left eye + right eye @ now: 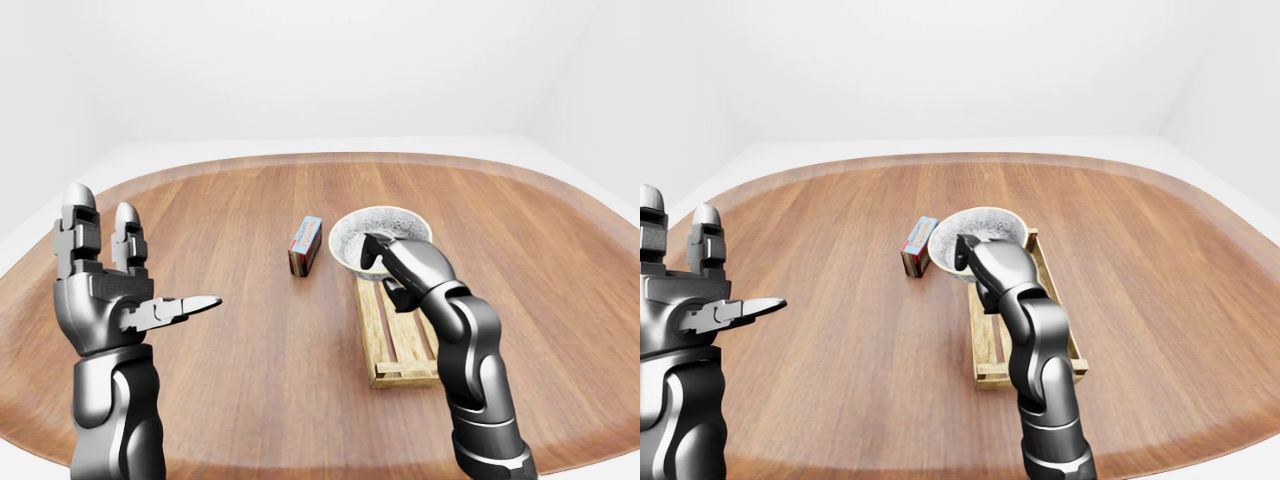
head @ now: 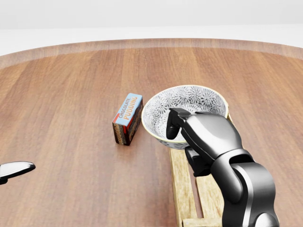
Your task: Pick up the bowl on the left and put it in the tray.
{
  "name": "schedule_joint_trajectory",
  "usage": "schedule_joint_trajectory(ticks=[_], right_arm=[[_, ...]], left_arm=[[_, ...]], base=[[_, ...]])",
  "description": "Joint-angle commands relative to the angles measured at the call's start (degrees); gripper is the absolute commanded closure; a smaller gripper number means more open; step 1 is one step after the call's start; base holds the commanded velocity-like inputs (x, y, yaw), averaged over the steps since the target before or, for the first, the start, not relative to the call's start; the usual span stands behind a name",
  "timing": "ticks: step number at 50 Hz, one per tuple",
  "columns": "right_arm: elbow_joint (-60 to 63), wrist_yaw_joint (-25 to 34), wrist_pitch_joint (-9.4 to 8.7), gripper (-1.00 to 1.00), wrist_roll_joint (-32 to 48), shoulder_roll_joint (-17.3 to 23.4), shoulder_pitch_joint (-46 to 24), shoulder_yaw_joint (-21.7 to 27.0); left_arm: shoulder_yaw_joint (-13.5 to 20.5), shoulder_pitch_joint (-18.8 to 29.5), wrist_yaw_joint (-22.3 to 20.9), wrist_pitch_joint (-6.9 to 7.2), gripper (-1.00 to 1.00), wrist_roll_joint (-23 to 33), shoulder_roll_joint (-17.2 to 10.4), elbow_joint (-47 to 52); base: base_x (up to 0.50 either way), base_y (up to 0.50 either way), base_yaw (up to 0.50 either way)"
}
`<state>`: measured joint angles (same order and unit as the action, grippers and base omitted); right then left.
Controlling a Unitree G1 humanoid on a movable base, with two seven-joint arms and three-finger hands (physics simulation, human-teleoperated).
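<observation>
A white bowl [image 2: 180,105] with a grey floral pattern hangs tilted over the top end of the wooden slatted tray [image 2: 182,182]. My right hand [image 2: 182,130] is shut on the bowl's near rim, one finger hooked inside and the rest under the wall. The hand hides where the bowl meets the tray, so I cannot tell whether they touch. My left hand [image 1: 130,285] is raised at the left of the left-eye view, fingers upright and thumb out, open and holding nothing.
A chocolate pudding box [image 2: 128,118] lies on the round wooden table [image 2: 61,94] just left of the bowl. The table's edge curves round at the top of the views, with white floor and walls beyond.
</observation>
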<state>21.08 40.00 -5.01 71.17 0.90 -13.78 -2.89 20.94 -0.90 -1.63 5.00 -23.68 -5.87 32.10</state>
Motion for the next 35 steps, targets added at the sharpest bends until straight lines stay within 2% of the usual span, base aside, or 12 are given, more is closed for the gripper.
schedule_joint_trajectory(ticks=[1, 6, 16, 22, 35], right_arm=[[-1.64, 0.0, 0.01, 1.0, -3.9, 3.47, -1.92, 3.81], [-0.32, 0.0, 0.01, 1.0, -3.95, 3.81, -1.05, 2.53], [-3.43, 0.0, 0.01, 1.0, -9.54, 6.15, -1.04, 5.93], [-5.32, 0.0, 0.01, 1.0, -16.33, 8.29, -1.66, 8.26], [-8.19, -5.37, 0.01, 1.0, -20.97, 9.77, -2.13, 8.38]], left_arm=[[0.16, -0.04, -0.03, 0.0, -1.0, -0.04, 0.01, 0.23], [0.01, 0.0, -0.06, 0.0, -1.0, 0.08, 0.05, -0.08], [-0.42, -0.13, -0.33, 0.0, -1.0, 0.6, 0.22, -0.7], [-0.31, 0.04, -0.17, 0.0, -1.0, 0.48, 0.11, -0.64], [-0.18, 0.0, -0.15, 0.0, -1.0, 0.32, 0.06, -0.41]], base=[[0.0, 0.0, 0.0], [0.0, 0.0, 0.0], [0.0, 0.0, 0.0], [0.0, 0.0, 0.0], [0.0, 0.0, 0.0]])
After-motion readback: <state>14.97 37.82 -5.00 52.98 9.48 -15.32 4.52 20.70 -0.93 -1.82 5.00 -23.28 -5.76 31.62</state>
